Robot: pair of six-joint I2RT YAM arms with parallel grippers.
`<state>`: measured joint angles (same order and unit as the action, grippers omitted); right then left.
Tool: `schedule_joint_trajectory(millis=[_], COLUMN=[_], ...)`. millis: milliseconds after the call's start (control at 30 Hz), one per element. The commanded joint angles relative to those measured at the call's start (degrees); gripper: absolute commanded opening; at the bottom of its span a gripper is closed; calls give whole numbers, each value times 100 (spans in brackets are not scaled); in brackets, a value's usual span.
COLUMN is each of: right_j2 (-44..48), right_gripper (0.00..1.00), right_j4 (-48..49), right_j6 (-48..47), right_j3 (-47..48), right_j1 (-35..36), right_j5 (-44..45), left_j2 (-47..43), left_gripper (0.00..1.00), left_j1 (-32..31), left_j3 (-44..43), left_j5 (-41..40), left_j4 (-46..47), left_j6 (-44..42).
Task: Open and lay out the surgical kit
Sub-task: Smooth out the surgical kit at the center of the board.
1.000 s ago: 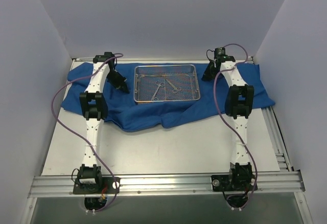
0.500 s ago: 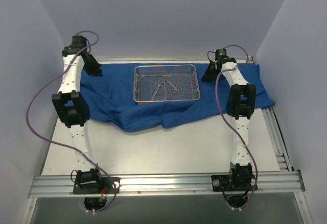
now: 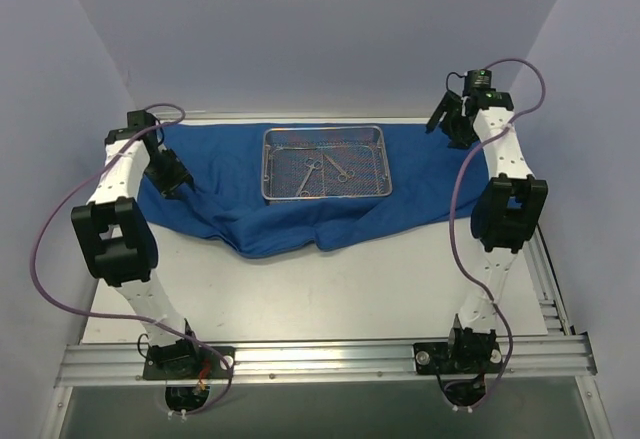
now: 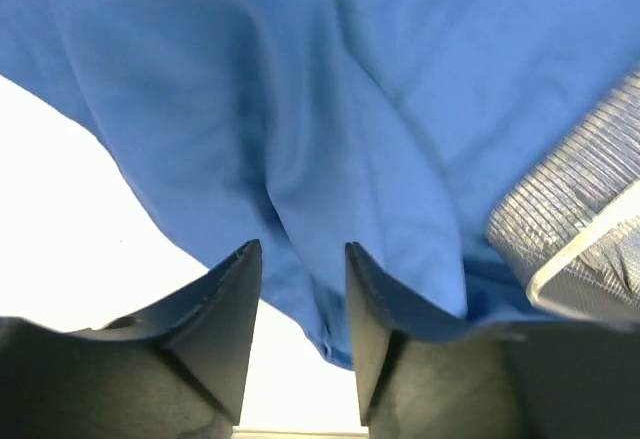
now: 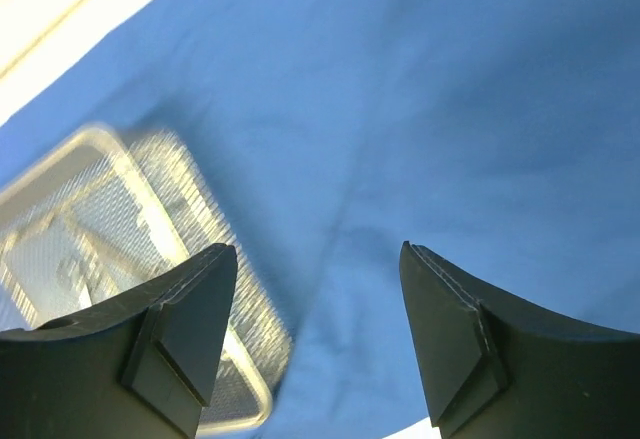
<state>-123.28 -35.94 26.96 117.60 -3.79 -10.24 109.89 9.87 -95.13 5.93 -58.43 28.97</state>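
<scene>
Trouble here most likely comes from the large royal-blue cloth wrap (image 3: 300, 214), because the rectangular silver wire-mesh tray (image 3: 268, 164) sits right on top of it, about midway along the far edge of the white table (image 3: 350, 289). The cloth runs across the far part of the table from near the left edge to the right edge, but its near hem is bunched into folds in front of the tray. If either arm pinches one of those folds and tugs to flatten it, I reckon the tray gets dragged along, and the thin steel scissors (image 3: 310, 177) and forceps (image 3: 341, 169) inside it slide around or catch in the mesh. A shallow pinch could also just slip off the fabric. Going for the instruments is its own headache: they're skinny, lie flat and sit just beside each other, so grabbing one might knock the other. As for pose, the left arm is folded with its elbow high by the left edge. The left gripper (image 3: 172, 177) points down over the cloth's left end, its fingers (image 4: 235, 299) parted a little with nothing between them. The right arm stretches to the far right corner, with the right gripper (image 3: 452, 124) above the cloth there, jaws spread wide and empty.
</scene>
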Motion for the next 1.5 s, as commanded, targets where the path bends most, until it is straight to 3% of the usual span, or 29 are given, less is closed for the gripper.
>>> schedule_joint_trajectory(millis=[0, 300, 400, 533, 633, 1467], right_j2=[-230, -1435, -1619, -1883, -2041, -2850], right_gripper=[67, 72, 68, 52, 47, 47], right_j4=[-562, -397, 17, 272, 333, 545], right_j6=[-156, -147, -95, -86, -129, -288], right_j3=[306, 1660, 1722, 1968, 2109, 2522], right_j1=[-130, -148, -140, -139, -139, -87], right_j5=[715, 1657, 1761, 1964, 2026, 1902], left_j2=[-889, -1390, -1575, -1760, -1813, -1611], left_gripper=[51, 66, 66, 65, 63, 60], left_j1=[41, 269, 279, 279, 279, 454], left_j3=[161, 662, 803, 944, 979, 1260], left_j5=[127, 408, 523, 532, 462, 636], left_j4=[728, 649, 702, 807, 816, 816], left_j6=[-409, -937, -920, -911, -911, -797])
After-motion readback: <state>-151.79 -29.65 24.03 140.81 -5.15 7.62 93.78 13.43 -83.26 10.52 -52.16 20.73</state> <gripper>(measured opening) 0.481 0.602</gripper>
